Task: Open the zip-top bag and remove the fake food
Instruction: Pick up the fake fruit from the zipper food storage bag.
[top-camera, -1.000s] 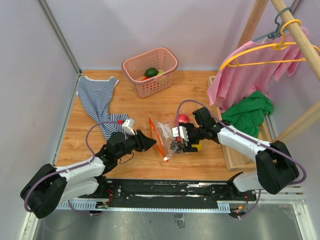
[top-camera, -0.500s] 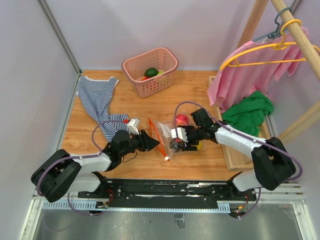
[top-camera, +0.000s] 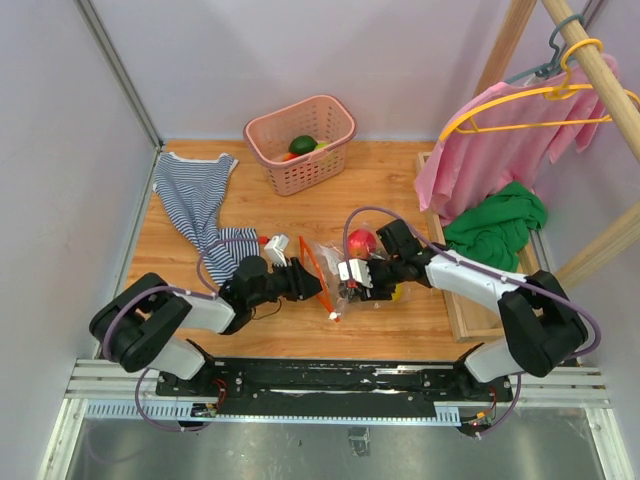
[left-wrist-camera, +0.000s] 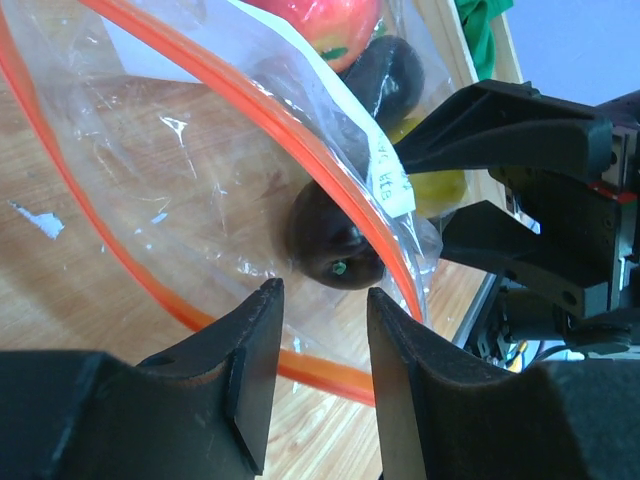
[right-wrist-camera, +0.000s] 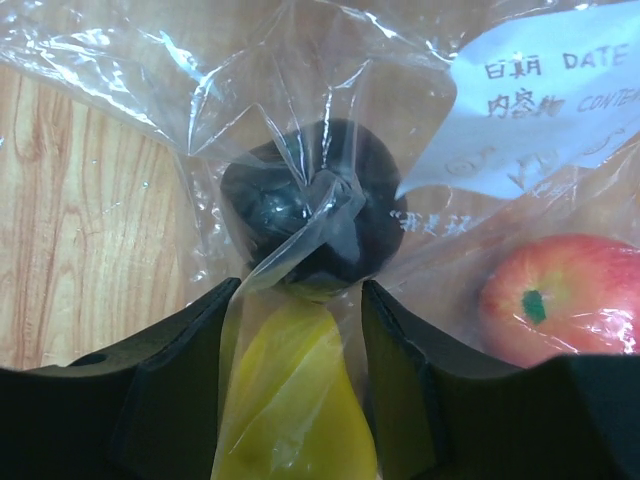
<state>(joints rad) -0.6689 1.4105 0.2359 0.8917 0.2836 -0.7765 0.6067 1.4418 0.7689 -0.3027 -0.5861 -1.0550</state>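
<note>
The zip-top bag (top-camera: 328, 258) lies on the wooden table with its orange zip strip (top-camera: 312, 262) facing my left arm. Its mouth gapes in the left wrist view, and a dark fruit (left-wrist-camera: 335, 240) and a red apple (left-wrist-camera: 330, 25) sit inside. My left gripper (left-wrist-camera: 322, 295) is open, with the lower zip strip (left-wrist-camera: 330, 375) lying between its jaws. My right gripper (right-wrist-camera: 300, 287) is closing from the other side on the yellow fruit (right-wrist-camera: 295, 400) through the plastic. A black fruit (right-wrist-camera: 310, 210) sits just beyond its fingertips, beside the apple (right-wrist-camera: 555, 295) and the white label (right-wrist-camera: 540, 110).
A pink basket (top-camera: 300, 172) holding a green fruit (top-camera: 302, 143) stands at the back. A striped shirt (top-camera: 195, 195) lies at the left. A pink garment (top-camera: 500, 140) on a yellow hanger and a green cloth (top-camera: 500, 228) fill the wooden rack at the right.
My left gripper has reached right to the bag's zip edge. My right gripper has shifted slightly left and its jaws have narrowed onto the yellow fruit.
</note>
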